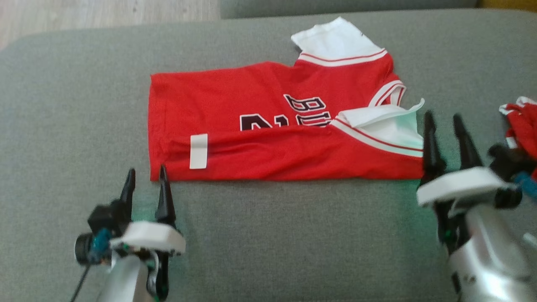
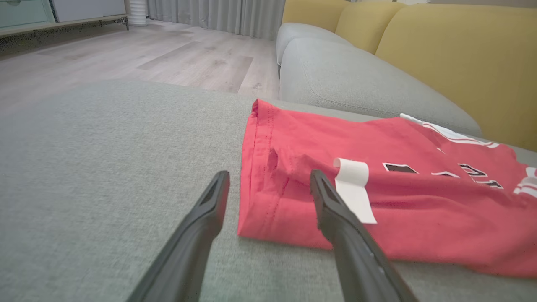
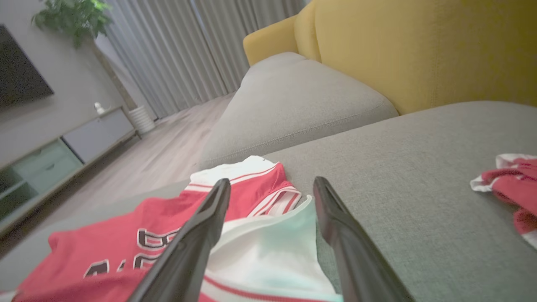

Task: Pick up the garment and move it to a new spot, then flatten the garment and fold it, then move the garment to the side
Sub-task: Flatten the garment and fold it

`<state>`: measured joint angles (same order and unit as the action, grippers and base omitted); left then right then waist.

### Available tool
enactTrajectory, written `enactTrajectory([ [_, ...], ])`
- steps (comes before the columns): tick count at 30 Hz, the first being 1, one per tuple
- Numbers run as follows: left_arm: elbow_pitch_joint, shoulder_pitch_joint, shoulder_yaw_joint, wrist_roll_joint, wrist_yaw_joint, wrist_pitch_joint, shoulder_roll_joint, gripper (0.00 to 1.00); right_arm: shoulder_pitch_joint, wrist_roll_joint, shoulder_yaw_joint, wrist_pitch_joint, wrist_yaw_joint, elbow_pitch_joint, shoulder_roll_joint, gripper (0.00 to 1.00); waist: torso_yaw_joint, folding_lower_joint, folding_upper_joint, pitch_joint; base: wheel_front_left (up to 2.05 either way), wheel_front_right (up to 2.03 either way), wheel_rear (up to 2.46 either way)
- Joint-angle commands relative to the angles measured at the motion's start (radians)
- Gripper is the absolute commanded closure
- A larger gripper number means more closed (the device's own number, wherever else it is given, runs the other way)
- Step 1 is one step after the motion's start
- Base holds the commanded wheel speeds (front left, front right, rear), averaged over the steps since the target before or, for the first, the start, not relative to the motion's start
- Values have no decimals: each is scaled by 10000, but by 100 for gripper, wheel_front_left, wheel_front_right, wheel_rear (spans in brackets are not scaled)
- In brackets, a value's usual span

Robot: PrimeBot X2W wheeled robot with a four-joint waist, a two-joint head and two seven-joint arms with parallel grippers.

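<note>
Folding looks to be the step in hand: the red jersey (image 1: 260,138) lies flat on the grey sofa cushion (image 1: 293,235), its near long side already doubled over, just ahead of both hands. The left hand (image 1: 147,168) is empty with fingers spread fairly wide, its inner fingertip at the hem corner. The right hand (image 1: 442,114), likewise parted and empty, sits just past the jersey's other end, with the white sleeve (image 1: 394,126) beside its inner finger. To do this well, I judge that each hand should slide low along the cushion, pinch both layers at its own corner, and lift in time with the other so the edge stays straight. The left wrist view shows the puckered hem stitching and the white label (image 2: 354,188) beside one finger. The right wrist view shows the sleeve lying loose between that hand's fingers. The head view takes in both hands together, and another red-and-white garment (image 1: 522,126) on the right hand's outer side.
</note>
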<state>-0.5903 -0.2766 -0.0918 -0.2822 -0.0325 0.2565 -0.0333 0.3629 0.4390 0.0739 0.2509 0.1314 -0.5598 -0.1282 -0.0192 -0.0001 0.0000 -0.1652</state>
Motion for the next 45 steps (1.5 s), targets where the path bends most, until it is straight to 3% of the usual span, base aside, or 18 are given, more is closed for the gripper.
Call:
enactTrajectory([
  [1,379,-73,389,101,72,53,-170,0,-28,-223,129,108,-7,371,129,0,16,1,0,189,0,0,0],
  [5,716,794,321,476,176,53,-170,0,-896,-1755,-142,108,-7,777,434,0,27,1,0,668,0,0,0],
  [9,945,1632,217,523,238,53,-170,0,-1749,-2446,-324,108,-7,930,641,0,-2,1,0,1166,0,0,0],
  [23,1397,2855,-51,217,409,53,-170,0,-3162,-2499,-602,108,-7,1088,776,0,-147,1,0,1697,0,0,0],
  [33,994,1201,89,-121,198,53,-170,0,-2484,-2395,-344,108,-7,1328,778,0,-140,1,0,594,0,0,0],
  [45,-1075,-989,488,2,-196,53,-170,0,-1583,-2271,-51,108,-7,1445,779,0,304,1,0,-766,0,0,0],
])
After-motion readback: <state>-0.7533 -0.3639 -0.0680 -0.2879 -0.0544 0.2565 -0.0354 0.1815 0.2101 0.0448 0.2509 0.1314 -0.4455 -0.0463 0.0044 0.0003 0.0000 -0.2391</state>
